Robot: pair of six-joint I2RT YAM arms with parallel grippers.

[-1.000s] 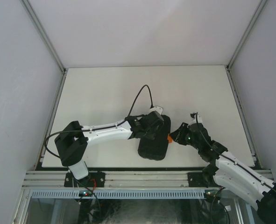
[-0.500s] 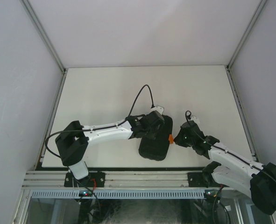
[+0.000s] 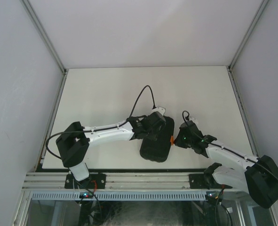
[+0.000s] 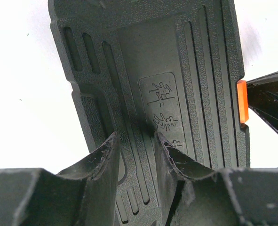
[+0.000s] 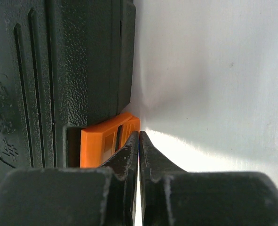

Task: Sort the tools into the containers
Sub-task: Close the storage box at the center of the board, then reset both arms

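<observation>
White table (image 3: 106, 94) is filling the middle of the top view. Black ribbed tool case (image 3: 154, 149) is lying closed at lower centre, near the table's front edge. Left gripper (image 4: 136, 136) is resting its tips on the case lid, jaws partly parted, clamping nothing. Right gripper (image 5: 139, 134) is sitting fully closed and empty, tips touching the small orange latch (image 5: 103, 141) on the case's right edge.
</observation>
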